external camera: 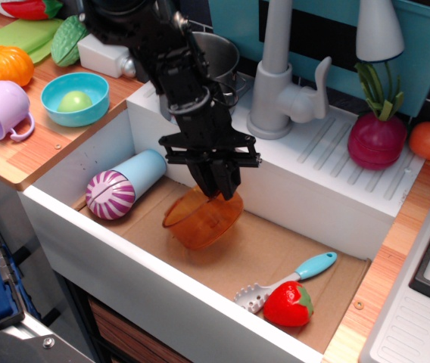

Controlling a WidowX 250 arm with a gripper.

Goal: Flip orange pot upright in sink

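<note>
The orange pot (202, 219) is a small translucent orange plastic pot. It rests on the brown floor of the white sink (328, 204), near the middle, tilted with its open mouth facing up. My black gripper (216, 189) reaches down from above and its fingertips pinch the pot's far rim. The arm hides part of the steel pot behind it.
A light blue cylinder with a purple striped end (120, 187) lies at the sink's left. A red strawberry (288, 304) and a spatula with a blue handle (291, 277) lie at the front right. The grey faucet (279, 83) and steel pot (219, 64) stand behind the sink.
</note>
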